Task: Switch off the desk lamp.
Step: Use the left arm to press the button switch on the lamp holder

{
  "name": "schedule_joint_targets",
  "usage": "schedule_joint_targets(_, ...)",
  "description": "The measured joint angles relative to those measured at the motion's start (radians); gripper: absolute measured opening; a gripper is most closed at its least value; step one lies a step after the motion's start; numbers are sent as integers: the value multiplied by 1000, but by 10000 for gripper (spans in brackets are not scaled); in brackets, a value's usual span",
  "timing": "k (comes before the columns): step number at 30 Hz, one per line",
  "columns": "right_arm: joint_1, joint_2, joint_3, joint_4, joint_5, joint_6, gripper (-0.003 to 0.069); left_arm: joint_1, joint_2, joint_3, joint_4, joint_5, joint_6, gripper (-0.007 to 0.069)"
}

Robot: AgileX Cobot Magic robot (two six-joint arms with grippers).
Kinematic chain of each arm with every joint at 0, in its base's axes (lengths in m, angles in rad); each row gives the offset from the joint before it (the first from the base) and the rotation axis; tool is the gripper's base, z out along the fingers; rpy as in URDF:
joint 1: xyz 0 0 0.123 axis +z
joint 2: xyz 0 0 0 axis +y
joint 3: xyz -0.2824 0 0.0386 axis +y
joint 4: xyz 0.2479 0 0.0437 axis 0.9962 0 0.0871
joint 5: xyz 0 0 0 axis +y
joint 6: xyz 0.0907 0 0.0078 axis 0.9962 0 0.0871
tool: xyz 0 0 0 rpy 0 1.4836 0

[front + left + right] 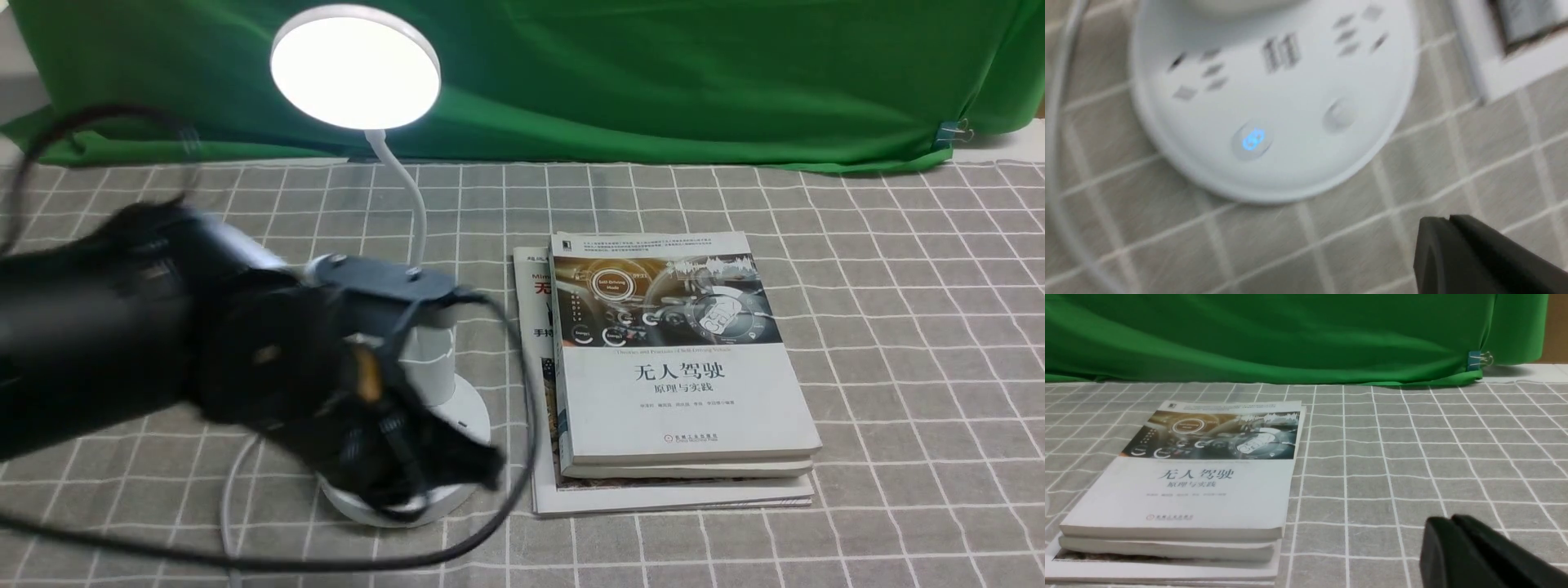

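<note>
The white desk lamp's disc head (355, 67) glows on its curved gooseneck (408, 204). Its round base (469, 412) is largely hidden behind my left arm. In the left wrist view the base (1274, 102) shows its sockets, a button lit blue (1251, 140) and an unlit button (1339, 115). My left gripper (1449, 218) is shut and empty, over the cloth a little off the base's rim; it is blurred in the front view (457, 469). My right gripper (1451, 518) is shut and empty over bare cloth, out of the front view.
A stack of books (673, 367) lies right of the lamp, also in the right wrist view (1184, 486). The lamp's white cord (229, 498) and my arm's black cable (522, 457) run across the checked grey tablecloth (898, 367). A green backdrop (653, 73) hangs behind.
</note>
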Motion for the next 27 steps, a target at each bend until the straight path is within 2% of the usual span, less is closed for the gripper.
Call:
schedule_joint_targets(10, 0, 0, 0, 0, 0, 0, 36, -6, 158, -73, 50, 3, -32, 1)
schedule_joint_targets(27, 0, 0, 0, 0, 0, 0, 36, 63, 181, -73, 66, -59, -33, 1)
